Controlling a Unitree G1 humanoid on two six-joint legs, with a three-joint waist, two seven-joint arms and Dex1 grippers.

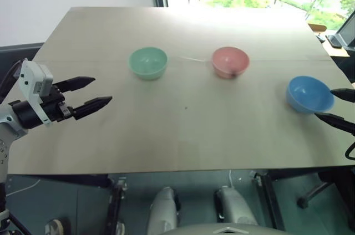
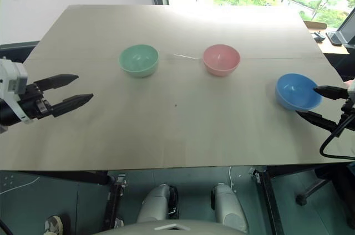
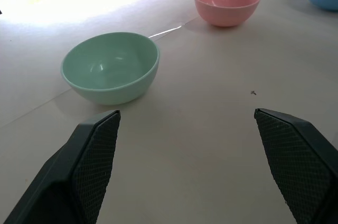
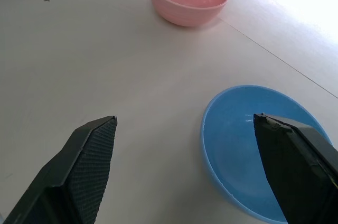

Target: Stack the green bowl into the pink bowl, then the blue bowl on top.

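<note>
Three bowls stand apart in a loose row on the table. The green bowl (image 1: 148,62) is on the left, the pink bowl (image 1: 230,61) in the middle, and the blue bowl (image 1: 309,94) nearer and to the right. All are upright and empty. My left gripper (image 1: 95,93) hovers open over the table's left side, well short of the green bowl (image 3: 111,67), with nothing between its fingers. My right gripper (image 2: 316,103) is open at the right edge, its fingertips just beside the blue bowl (image 4: 261,150), holding nothing.
The beige table (image 1: 183,124) has bare room in front of the bowls. A thin white strand (image 1: 191,58) lies between the green and pink bowls. Dark objects (image 1: 335,40) sit past the table's far right corner.
</note>
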